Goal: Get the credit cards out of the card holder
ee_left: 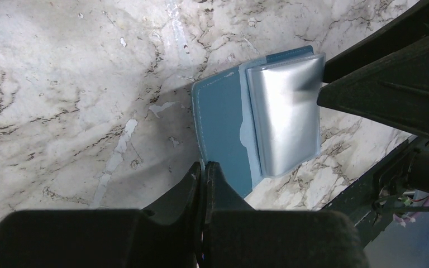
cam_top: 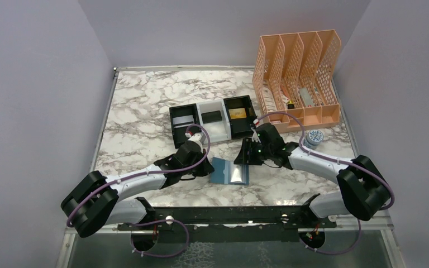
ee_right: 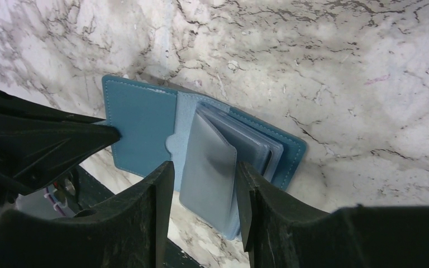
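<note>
The blue card holder (cam_top: 222, 170) lies open on the marble near the table's front edge. My left gripper (ee_left: 205, 166) is shut, with its tips against the outer edge of the teal left panel (ee_left: 220, 131). On the right panel a silvery-grey leaf (ee_left: 287, 111) stands up from a stack of clear pockets; I cannot tell whether it is a card or a sleeve. My right gripper (ee_right: 204, 173) is open and straddles that leaf (ee_right: 209, 167); its right finger (ee_right: 246, 195) is close against the leaf. A gold card (cam_top: 236, 113) and a black card (cam_top: 210, 116) lie in the tray.
The black-and-white three-compartment tray (cam_top: 173, 127) sits just behind the two wrists. A peach mesh file organiser (cam_top: 299, 72) stands at the back right, with a small round tin (cam_top: 314, 137) in front of it. The black rail (cam_top: 229, 215) runs along the front edge, close to the card holder.
</note>
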### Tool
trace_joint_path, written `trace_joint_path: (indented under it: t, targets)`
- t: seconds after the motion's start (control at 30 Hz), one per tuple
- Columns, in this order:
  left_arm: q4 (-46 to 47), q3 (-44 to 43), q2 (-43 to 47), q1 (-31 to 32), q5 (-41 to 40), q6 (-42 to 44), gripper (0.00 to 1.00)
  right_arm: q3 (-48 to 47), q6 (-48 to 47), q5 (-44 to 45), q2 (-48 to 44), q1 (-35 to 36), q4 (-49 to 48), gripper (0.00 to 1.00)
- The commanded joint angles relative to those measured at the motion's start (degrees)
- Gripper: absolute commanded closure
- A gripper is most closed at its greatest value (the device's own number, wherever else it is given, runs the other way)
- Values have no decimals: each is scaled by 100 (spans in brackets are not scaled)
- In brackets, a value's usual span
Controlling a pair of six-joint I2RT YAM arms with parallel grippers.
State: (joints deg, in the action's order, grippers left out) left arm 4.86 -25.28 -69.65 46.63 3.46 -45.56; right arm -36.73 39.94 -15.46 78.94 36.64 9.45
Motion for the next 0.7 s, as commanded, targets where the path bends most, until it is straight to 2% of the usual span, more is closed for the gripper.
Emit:
trace_joint_path:
  t: [0.0,0.17,0.33,0.5,0.67]
  targets:
    - [-27,-12,-40,39,-27,21,100,51,115,-157,-96,-17,-343,55]
    - [-23,-42,-82,39,5,43,100,-171,-3,-283,246,-17,-149,55]
    - [-32,-55,-110,39,2,56,100,-27,48,-903,197,-17,-717,55]
    - [128,3,-80,39,14,-76,100,-145,-58,-1292,109,-17,-885,55]
    - [282,31,-80,37,92,-195,100,-254,-203,-2099,324,-12,-1116,55]
